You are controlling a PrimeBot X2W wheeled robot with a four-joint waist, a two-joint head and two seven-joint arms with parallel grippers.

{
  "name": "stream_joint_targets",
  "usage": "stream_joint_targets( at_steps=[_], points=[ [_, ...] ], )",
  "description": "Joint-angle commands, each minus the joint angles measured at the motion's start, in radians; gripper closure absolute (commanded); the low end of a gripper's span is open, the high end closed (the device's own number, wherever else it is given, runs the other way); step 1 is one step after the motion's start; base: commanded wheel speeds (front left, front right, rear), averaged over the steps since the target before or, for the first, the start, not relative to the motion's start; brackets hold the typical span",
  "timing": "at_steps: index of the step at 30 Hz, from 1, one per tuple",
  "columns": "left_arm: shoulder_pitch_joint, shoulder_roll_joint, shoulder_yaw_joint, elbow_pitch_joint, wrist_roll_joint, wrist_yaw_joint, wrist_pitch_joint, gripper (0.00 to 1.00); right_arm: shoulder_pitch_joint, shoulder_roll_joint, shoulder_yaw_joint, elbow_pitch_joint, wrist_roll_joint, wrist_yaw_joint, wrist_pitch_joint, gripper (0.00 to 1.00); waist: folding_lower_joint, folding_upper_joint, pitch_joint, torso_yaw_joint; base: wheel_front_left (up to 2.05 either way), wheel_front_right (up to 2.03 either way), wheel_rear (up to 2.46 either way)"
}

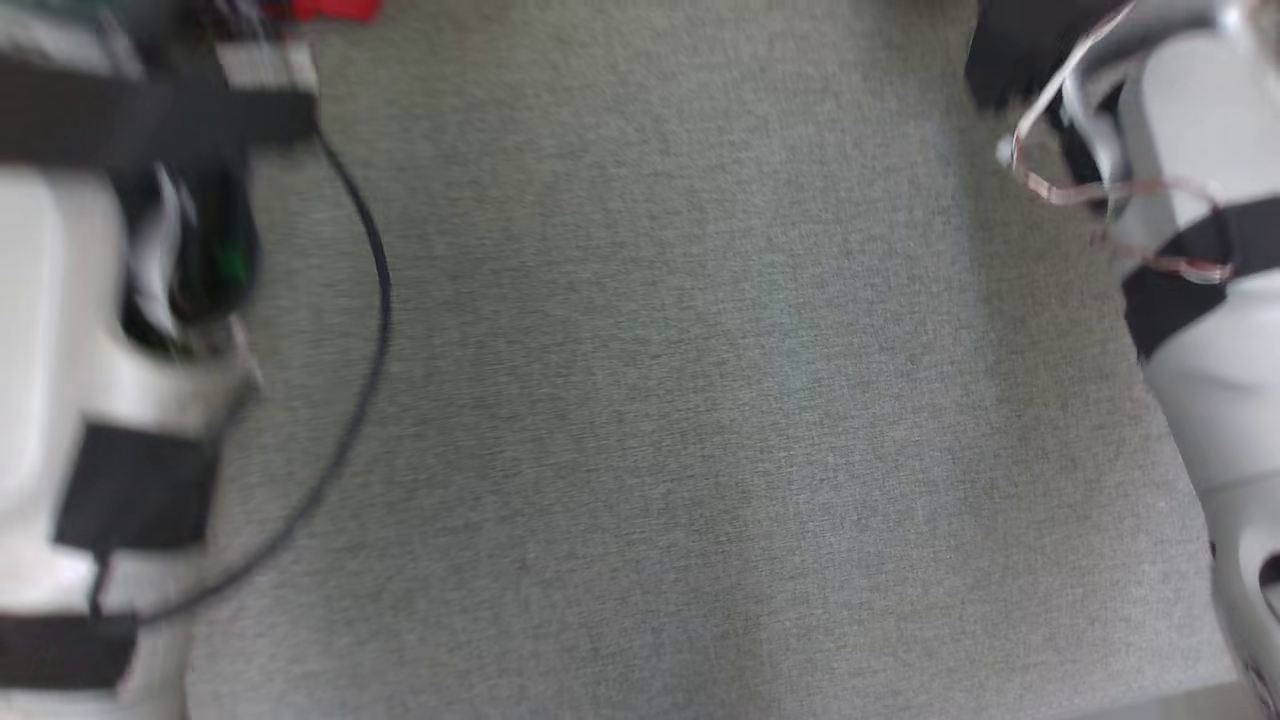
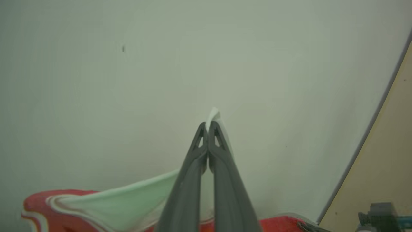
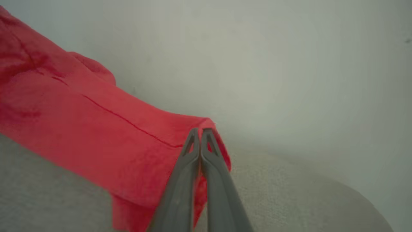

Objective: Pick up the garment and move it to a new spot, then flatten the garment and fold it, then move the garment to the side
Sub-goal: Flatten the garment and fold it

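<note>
The garment is red with a pale mint and white lining. In the right wrist view my right gripper [image 3: 200, 131] is shut on a red fold of the garment [image 3: 96, 129], which stretches away to the upper left above the grey surface. In the left wrist view my left gripper [image 2: 207, 126] is shut on a pale edge of the garment [image 2: 122, 203], whose mint lining and red rim hang at the lower left. In the blurred head view a scrap of the red garment [image 1: 335, 10] shows at the top edge, with pale forearms at both sides.
A grey fabric-covered surface [image 1: 680, 400] spans the head view. A black cable [image 1: 370, 300] loops beside the left forearm [image 1: 60, 350]; the right forearm [image 1: 1200, 300] carries thin wires. A pale wall [image 2: 206, 58] and a tan panel [image 2: 386, 154] stand ahead of the left gripper.
</note>
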Motion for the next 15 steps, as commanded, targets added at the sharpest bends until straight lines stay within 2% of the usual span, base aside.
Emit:
stream_joint_targets(
  at_steps=[1,7,10,15],
  points=[
    [0.051,0.004,-0.011,-0.011,-0.031,-0.001,0.001,1.0,0.028,-0.025,0.023,-0.008,0.042,-0.003,0.029,1.0,-0.0001,-0.0002,-0.058,0.045,0.0,0.0,0.0],
    [0.273,0.03,-0.043,-0.035,-0.133,0.0,0.023,1.0,0.158,-0.141,0.108,-0.112,0.227,-0.003,0.214,1.0,-0.0001,-0.0002,-0.15,0.09,0.0,0.0,0.0],
    [0.374,0.029,-0.051,-0.036,-0.177,0.0,0.032,1.0,0.243,-0.198,0.111,-0.184,0.293,-0.003,0.293,1.0,-0.0001,-0.0002,-0.201,0.112,0.0,0.0,0.0],
    [0.516,0.028,-0.079,-0.03,-0.244,0.0,0.045,1.0,0.4,-0.258,0.073,-0.301,0.371,-0.003,0.378,1.0,-0.0001,-0.0002,-0.296,0.152,0.0,0.0,0.0]
  ],
)
